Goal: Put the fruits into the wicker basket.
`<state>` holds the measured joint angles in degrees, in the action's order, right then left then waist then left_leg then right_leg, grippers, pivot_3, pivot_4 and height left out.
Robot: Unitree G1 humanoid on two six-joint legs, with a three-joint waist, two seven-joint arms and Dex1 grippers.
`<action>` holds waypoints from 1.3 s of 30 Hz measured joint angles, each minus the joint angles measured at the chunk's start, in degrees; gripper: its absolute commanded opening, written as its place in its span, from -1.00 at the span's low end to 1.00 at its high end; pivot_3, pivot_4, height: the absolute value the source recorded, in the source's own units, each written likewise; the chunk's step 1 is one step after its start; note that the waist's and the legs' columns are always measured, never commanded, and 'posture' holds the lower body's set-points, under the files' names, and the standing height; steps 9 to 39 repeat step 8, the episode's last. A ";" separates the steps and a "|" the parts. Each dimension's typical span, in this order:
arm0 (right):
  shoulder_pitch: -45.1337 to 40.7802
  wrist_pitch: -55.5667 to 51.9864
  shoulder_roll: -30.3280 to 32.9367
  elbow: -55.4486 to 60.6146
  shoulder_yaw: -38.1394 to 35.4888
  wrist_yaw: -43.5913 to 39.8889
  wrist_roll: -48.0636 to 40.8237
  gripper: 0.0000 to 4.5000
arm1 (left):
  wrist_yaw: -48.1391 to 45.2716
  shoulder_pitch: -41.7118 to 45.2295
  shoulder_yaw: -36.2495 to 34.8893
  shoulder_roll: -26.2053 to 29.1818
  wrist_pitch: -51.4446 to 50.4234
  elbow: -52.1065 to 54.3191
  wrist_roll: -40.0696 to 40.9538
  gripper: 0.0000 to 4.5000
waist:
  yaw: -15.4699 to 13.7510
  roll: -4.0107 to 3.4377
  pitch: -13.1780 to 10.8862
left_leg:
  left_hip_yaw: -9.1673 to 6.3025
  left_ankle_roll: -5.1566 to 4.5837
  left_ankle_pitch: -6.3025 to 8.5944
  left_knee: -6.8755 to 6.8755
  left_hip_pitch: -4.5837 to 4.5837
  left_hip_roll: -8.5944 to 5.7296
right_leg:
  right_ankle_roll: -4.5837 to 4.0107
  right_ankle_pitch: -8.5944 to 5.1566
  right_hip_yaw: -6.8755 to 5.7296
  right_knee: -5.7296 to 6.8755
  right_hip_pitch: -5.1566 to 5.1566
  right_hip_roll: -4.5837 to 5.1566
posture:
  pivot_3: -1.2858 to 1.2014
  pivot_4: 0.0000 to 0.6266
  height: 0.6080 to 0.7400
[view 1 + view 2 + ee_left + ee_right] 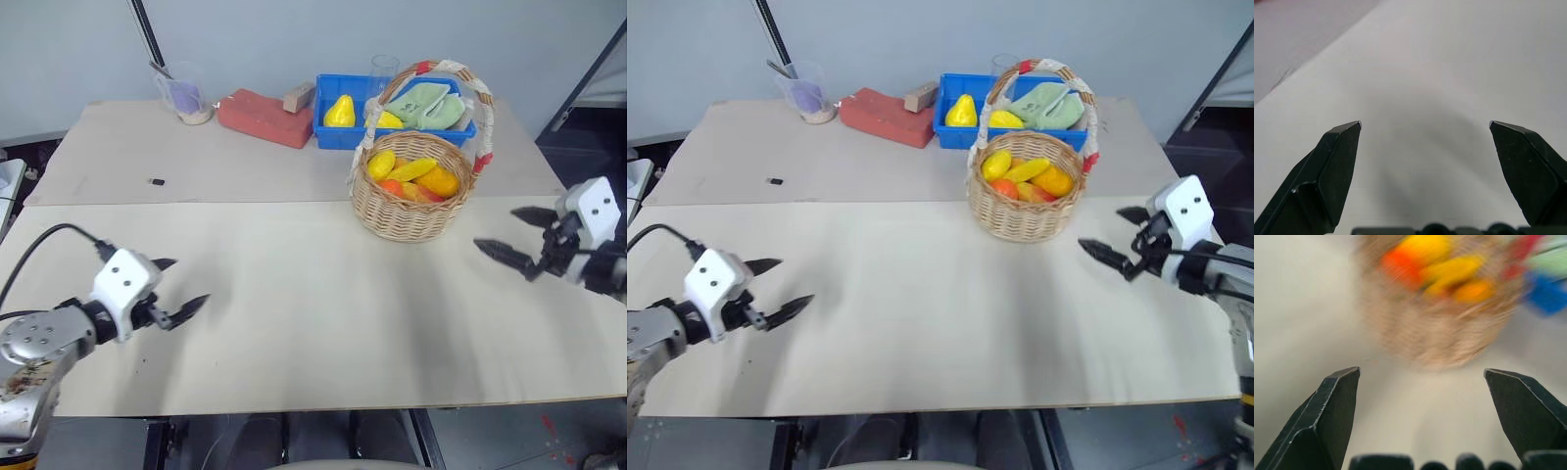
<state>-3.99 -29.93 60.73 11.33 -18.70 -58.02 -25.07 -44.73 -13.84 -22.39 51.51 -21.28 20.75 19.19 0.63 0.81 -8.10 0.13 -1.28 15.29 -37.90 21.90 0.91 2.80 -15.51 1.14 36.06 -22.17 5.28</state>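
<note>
The wicker basket stands on the table right of centre, its taped handle arching over it. Inside lie the fruits: a yellow lemon, an orange, a long yellow fruit and a red-orange one. My right gripper hovers open and empty to the right of the basket, pointing towards it; the right wrist view shows the basket blurred beyond the open gripper. My left gripper is open and empty over the bare table at the front left, as the left wrist view also shows.
Behind the basket sits a blue bin with yellow fruits and a green cloth. A red brick and a plastic cup stand at the back left. A small black item lies on the table.
</note>
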 measured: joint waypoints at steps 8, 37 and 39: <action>-0.02 3.19 2.81 -2.40 1.60 -6.26 1.99 0.99 | -3.21 -0.17 -3.44 -0.26 1.38 -2.27 0.55 1.00 | -0.09 0.00 0.00 | 0.03 0.01 0.00 0.00 0.06 -0.01 | 0.01 0.00 0.02 0.02 -0.07 0.05 | 0.03 -0.52 1.00; -0.02 3.19 2.81 -2.40 1.60 -6.26 1.99 0.99 | -3.21 -0.17 -3.44 -0.26 1.38 -2.27 0.55 1.00 | -0.09 0.00 0.00 | 0.03 0.01 0.00 0.00 0.06 -0.01 | 0.01 0.00 0.02 0.02 -0.07 0.05 | 0.03 -0.52 1.00; -0.02 3.19 2.81 -2.40 1.60 -6.26 1.99 0.99 | -3.21 -0.17 -3.44 -0.26 1.38 -2.27 0.55 1.00 | -0.09 0.00 0.00 | 0.03 0.01 0.00 0.00 0.06 -0.01 | 0.01 0.00 0.02 0.02 -0.07 0.05 | 0.03 -0.52 1.00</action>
